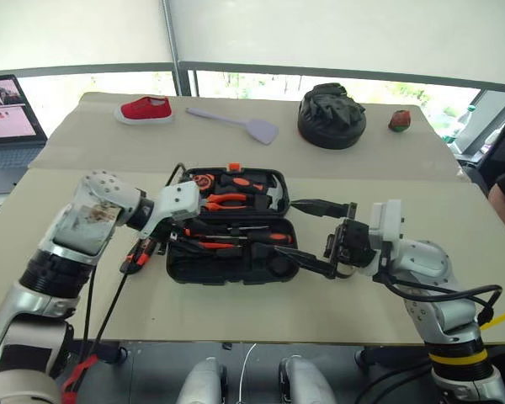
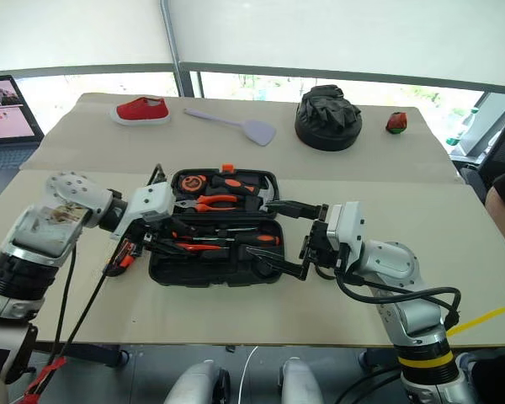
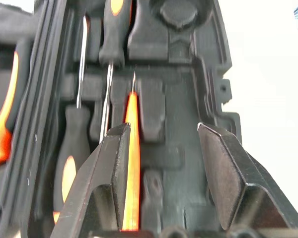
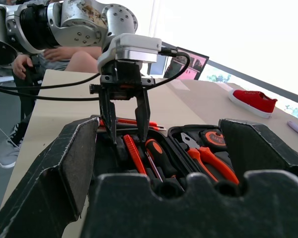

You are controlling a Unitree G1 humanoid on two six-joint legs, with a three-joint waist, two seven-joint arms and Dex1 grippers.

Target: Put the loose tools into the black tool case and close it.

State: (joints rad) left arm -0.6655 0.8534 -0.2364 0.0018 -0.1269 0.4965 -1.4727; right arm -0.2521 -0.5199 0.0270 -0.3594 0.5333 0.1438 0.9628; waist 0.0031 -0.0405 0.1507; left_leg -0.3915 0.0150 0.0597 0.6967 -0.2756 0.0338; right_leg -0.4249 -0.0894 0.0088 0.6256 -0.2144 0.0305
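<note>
Case [image 1: 227, 225] lies open on the near half of the table [image 1: 337, 303], its far half holding pliers [image 1: 223, 200] and a tape, its near half holding screwdrivers [image 1: 236, 238] in their slots. Left pincer [image 2: 170, 240] hangs over the left end of the near half, fingers [image 3: 114, 163] apart and gripping nothing; in its wrist view a slim orange-handled tool [image 3: 132, 148] lies in a slot right beneath the gap, so that tool looks just placed or released. Right pincer [image 1: 307, 234] waits at the case's right edge, fingers spread wide, one by the far half and one by the near half, holding nothing.

One loose tool [image 1: 137, 255] with an orange and black handle sits on the table just left of the case, under the left arm. By my reading most of the tools are stowed; that last one has to go in, then the lid must be folded shut and latched. Spatula [image 1: 236, 122], shoe [image 1: 145, 109] and black lump [image 1: 331, 116] rest on the far half of the table.
</note>
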